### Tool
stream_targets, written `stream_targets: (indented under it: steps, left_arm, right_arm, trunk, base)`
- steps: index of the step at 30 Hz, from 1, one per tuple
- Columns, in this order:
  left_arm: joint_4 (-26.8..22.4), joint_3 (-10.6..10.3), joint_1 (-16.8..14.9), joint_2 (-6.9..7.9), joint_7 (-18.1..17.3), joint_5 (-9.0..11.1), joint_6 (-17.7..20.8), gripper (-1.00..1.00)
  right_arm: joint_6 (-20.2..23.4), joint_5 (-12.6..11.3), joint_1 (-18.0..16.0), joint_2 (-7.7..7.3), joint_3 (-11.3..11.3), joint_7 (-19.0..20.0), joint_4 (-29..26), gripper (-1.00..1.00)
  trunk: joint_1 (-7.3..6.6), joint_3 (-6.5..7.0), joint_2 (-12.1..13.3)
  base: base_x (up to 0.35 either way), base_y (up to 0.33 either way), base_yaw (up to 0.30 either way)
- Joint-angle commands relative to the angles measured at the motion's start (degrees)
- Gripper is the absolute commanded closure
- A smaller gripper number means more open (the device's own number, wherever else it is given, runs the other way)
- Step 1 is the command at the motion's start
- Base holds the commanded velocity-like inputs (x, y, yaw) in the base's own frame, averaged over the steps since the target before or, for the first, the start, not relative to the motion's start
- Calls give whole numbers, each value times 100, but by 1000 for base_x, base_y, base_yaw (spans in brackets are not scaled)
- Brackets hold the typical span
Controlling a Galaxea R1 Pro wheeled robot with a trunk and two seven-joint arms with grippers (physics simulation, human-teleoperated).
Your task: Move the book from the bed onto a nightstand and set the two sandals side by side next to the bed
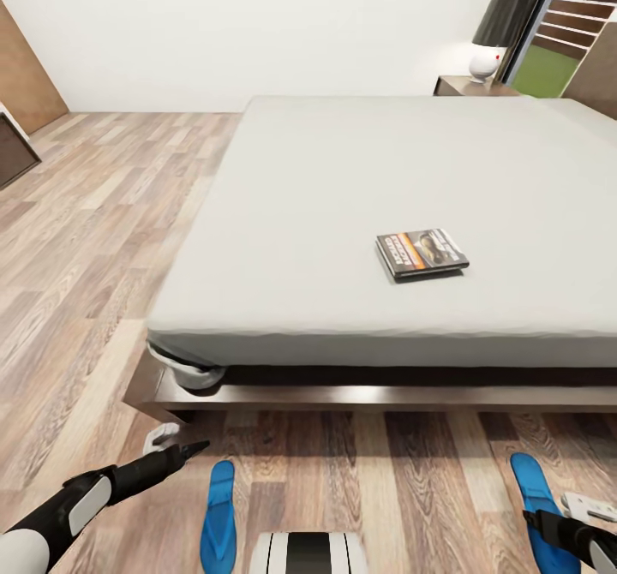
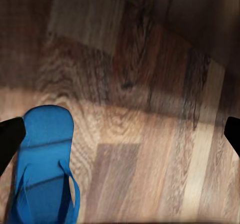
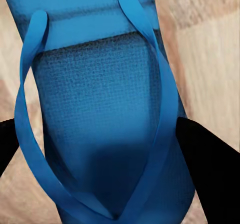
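Right tool spread wide astride the right sandal on the floor by the bed's foot edge; light, floppy foam, best pinched across the sole edges; left tool open beside the other sandal

The book lies on the bed, well beyond both hands. One sandal lies just beside the left hand; the other sandal touches the right hand
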Motion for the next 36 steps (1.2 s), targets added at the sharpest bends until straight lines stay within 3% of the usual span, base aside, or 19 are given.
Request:
stream_targets:
  steps: [1, 16, 36]
  left_arm:
    - [-2, -23, -2, 4, -3, 60, 53, -100]
    - [-1, -23, -2, 4, -3, 63, 50, -100]
    - [-1, -21, -2, 12, 2, 68, 55, -100]
  right_arm:
    - [41, -30, 1, 18, -27, 20, -13, 100]
    - [41, -30, -1, 37, -27, 20, -13, 100]
    - [41, -30, -1, 45, -27, 19, -8, 100]
  trunk:
    - [-1, -4, -2]
    - [-1, -4, -2]
    - [-1, -4, -2]
  base:
    - [-2, 321, 0]
    - [0, 170, 0]
    - [0, 280, 0]
